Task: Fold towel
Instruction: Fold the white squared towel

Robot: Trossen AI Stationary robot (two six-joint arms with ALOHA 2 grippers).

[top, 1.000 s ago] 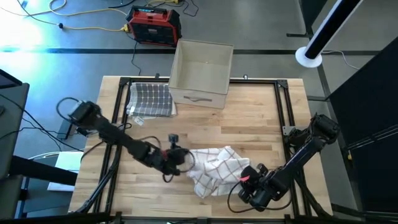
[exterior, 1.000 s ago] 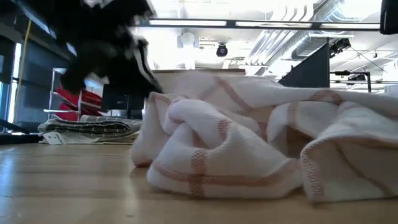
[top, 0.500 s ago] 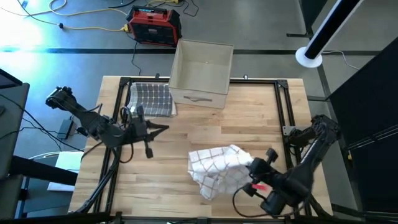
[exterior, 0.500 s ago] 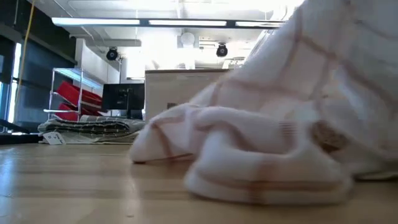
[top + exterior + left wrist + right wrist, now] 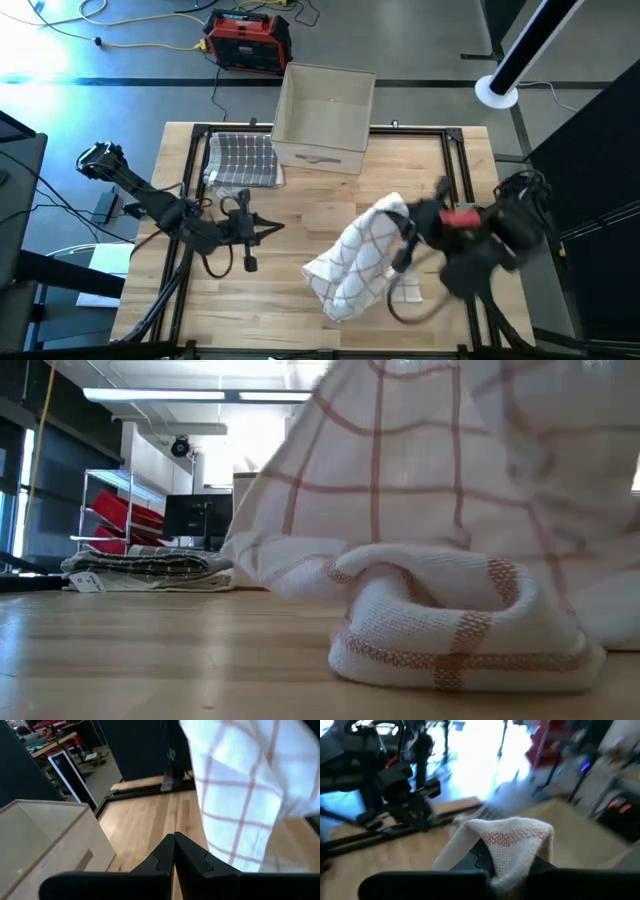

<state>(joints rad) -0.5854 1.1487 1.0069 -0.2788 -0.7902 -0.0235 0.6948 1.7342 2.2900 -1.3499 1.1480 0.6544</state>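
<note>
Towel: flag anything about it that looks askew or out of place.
The towel is not flat: the right gripper holds one end up off the table, and the low end lies bunched in a roll. The left gripper, shut, is clear of it.

Bright overhead ceiling strips point(image 5: 200, 395); right arm point(image 5: 480, 235) motion-blurred; window glare.

White towel point(image 5: 358, 262) with red checks, one corner lifted, lower end bunched on table.
</note>
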